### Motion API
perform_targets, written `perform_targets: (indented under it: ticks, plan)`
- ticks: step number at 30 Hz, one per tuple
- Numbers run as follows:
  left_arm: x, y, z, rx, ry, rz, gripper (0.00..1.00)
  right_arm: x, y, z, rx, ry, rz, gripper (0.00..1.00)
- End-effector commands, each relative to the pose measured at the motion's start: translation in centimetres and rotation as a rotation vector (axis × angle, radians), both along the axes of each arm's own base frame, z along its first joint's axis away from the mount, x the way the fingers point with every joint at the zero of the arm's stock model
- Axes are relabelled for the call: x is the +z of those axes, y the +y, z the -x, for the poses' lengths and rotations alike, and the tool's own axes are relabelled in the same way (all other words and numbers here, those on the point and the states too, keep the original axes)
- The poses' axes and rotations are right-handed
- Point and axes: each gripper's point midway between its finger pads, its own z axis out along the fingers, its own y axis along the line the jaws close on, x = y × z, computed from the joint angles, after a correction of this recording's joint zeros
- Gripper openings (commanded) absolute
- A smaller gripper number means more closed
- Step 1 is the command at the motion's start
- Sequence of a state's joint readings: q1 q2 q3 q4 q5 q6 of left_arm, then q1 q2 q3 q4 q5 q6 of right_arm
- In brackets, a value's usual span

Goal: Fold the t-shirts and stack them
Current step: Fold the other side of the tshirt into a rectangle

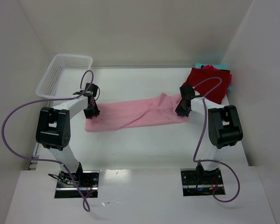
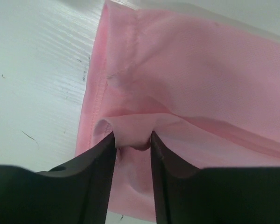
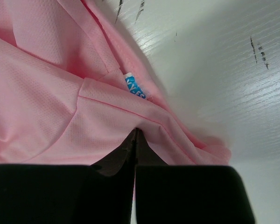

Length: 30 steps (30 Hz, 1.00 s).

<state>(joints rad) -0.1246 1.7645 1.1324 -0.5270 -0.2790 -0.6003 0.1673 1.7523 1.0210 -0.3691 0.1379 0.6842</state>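
Observation:
The light pink t-shirt (image 1: pixel 135 114) lies folded into a long strip across the middle of the table. At its left end, my left gripper (image 1: pixel 92 113) stands open, its fingers a little apart with a loose raised fold of pink cloth (image 2: pixel 133 135) between them. My right gripper (image 1: pixel 183 111) is at the strip's right end. In the right wrist view its fingers are pressed together, pinching the pink cloth (image 3: pixel 107 116) near the collar, by a blue label (image 3: pixel 135 88). A dark red folded t-shirt (image 1: pixel 207 81) lies at the far right corner, with a teal one (image 1: pixel 203 65) showing at its edge.
A white mesh basket (image 1: pixel 60 74) stands at the far left corner, just behind the left arm. White walls close in the table on the left, back and right. Purple cables loop from both arms.

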Motion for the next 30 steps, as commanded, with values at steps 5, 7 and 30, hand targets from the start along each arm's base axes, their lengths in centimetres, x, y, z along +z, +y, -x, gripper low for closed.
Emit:
perform_targets:
  ticks: [5, 7, 30]
  plan:
    - [2.1, 1.0, -0.4, 0.028, -0.042, -0.025, 0.45, -0.1, -0.8, -0.5, 0.002, 0.001, 0.039, 0.0]
    - [1.9, 1.1, -0.1, 0.028, -0.033, -0.026, 0.31, -0.1, -0.8, -0.5, 0.002, 0.001, 0.039, 0.0]
    - [2.5, 5.3, -1.4, 0.063, -0.052, -0.112, 0.33, -0.8, -1.5, -0.1, 0.005, 0.028, 0.079, 0.0]
